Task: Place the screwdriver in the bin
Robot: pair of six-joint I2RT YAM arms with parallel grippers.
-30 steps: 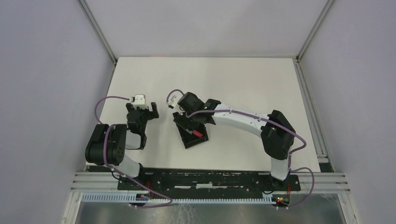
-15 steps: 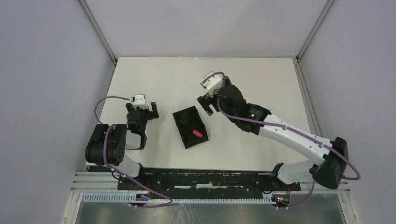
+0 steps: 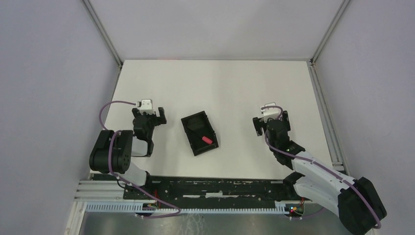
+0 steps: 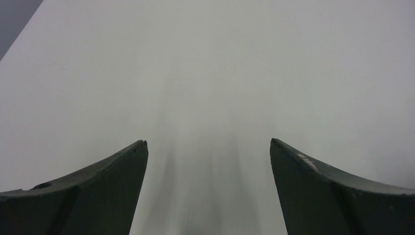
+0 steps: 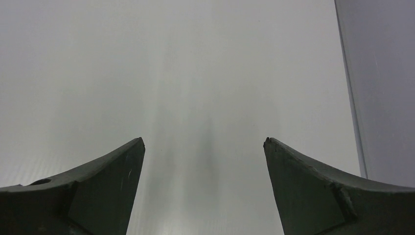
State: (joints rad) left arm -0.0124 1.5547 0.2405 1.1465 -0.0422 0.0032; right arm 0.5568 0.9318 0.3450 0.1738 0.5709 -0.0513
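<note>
small red-handled screwdriver [image 3: 204, 138] lying inside small black rectangular plastic bin [image 3: 188, 133] | left end effector [image 3: 151, 113] spread apart, empty, over white tabletop [image 3: 220, 83] | right end effector [image 3: 270, 119] spread apart, empty

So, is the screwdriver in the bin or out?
In: the screwdriver lies within the bin, seen from above; left pincer and right pincer are open, clear of it.

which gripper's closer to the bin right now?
Left. The left gripper sits just left of the bin; the right gripper is farther off on the bin's right. Both open, touching nothing.
</note>
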